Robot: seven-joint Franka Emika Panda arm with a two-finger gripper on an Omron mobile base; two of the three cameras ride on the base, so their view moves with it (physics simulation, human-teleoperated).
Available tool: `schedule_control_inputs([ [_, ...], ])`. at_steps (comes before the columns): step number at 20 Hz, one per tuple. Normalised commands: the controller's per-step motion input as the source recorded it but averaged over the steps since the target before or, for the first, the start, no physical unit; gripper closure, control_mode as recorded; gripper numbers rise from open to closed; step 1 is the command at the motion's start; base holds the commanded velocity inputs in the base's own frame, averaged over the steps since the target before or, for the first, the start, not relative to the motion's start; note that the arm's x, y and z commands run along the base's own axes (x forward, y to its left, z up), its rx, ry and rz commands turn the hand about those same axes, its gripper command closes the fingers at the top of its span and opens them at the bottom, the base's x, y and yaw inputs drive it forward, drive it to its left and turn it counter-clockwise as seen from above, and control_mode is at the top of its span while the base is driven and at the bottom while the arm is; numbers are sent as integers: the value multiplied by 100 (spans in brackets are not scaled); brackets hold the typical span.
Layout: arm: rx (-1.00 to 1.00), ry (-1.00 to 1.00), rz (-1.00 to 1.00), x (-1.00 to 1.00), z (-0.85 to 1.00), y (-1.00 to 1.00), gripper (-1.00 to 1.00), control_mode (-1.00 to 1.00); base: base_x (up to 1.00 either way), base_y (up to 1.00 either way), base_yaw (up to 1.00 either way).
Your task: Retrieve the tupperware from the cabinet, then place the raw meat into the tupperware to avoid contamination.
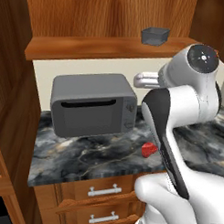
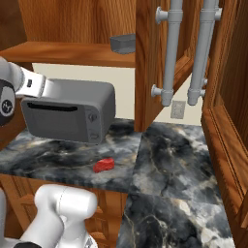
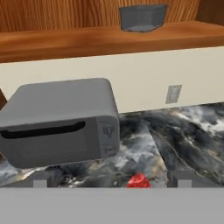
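Still on the fetch step: gripper (image 3: 112,183) jaws spread wide and empty, tupperware (image 3: 142,17) up at 12 o'clock on the cabinet (image 3: 87,41) shelf, so next it needs reaching up there.

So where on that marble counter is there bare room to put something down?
Right of the raw meat, the counter lies bare up to the open cabinet door. A bare strip runs along the front edge, left of the meat. The back left is crowded by the microwave.
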Motion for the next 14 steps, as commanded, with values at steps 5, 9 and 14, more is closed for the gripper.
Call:
schedule_control_inputs([
  [5, 0, -9, -11, 32, 35, -33, -100, -100, 0, 0, 0],
  [9, 0, -9, -8, 38, 24, -40, -100, -100, 0, 0, 0],
  [14, 0, -15, -13, 34, 5, -49, -100, -100, 0, 0, 0],
])
